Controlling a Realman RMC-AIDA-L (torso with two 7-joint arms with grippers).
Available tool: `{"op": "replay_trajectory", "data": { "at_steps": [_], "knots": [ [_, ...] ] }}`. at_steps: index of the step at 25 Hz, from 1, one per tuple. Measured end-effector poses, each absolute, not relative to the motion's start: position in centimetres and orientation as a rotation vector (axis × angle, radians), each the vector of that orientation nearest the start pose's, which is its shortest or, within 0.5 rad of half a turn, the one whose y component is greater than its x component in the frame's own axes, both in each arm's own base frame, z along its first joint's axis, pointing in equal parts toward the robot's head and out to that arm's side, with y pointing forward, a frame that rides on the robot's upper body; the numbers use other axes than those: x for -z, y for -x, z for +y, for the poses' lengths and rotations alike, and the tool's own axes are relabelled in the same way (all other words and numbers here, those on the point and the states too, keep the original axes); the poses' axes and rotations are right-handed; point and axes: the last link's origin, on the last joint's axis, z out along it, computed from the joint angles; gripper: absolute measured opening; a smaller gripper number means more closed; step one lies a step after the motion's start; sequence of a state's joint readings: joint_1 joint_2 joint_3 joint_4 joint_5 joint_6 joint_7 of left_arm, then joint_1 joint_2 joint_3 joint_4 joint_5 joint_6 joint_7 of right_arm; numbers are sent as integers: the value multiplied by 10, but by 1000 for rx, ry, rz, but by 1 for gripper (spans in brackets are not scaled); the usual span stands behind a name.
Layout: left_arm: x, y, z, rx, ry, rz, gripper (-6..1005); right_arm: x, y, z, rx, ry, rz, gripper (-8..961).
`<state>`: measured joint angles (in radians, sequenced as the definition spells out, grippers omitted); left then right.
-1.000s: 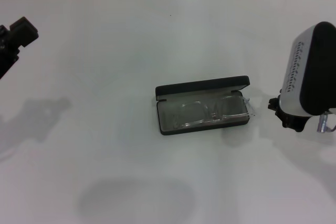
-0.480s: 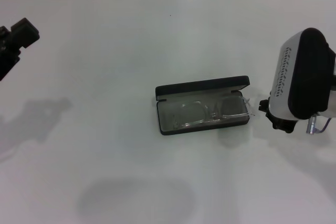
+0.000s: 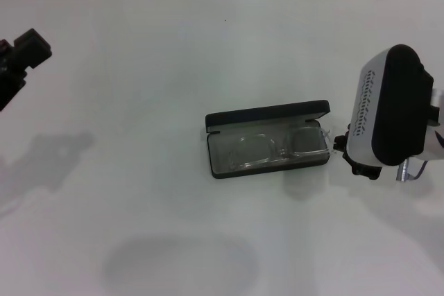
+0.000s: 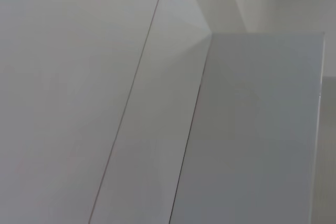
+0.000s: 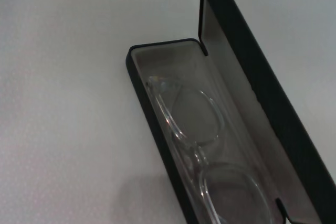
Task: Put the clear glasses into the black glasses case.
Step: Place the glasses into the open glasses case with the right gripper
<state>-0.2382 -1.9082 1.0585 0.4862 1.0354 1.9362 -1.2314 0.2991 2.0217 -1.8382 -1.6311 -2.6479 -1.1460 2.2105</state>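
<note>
Transparent plastic glasses [image 3: 277, 148] lie inside our open matte black rectangular case [image 3: 267, 138]; its long axis runs toward the nearer right jaws [image 3: 357, 164], whose state we cannot tell.

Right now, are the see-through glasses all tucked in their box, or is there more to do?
Nearly done. The clear glasses already lie inside the black glasses case, lenses resting on its grey lining. A clear tip seems to poke over the case's end nearest the right gripper, which sits close beside that end, possibly to nudge it in. The lid stands open. The left gripper waits far off.
</note>
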Motion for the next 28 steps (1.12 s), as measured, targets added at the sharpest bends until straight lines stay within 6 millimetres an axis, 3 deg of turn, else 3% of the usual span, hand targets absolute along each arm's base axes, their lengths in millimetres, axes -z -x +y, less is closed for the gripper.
{"op": "replay_trajectory", "data": {
  "at_steps": [28],
  "knots": [
    [-82,284,243,1535,2326,-475,61,53,-172,317,407,2646,-76,23]
  ]
}}
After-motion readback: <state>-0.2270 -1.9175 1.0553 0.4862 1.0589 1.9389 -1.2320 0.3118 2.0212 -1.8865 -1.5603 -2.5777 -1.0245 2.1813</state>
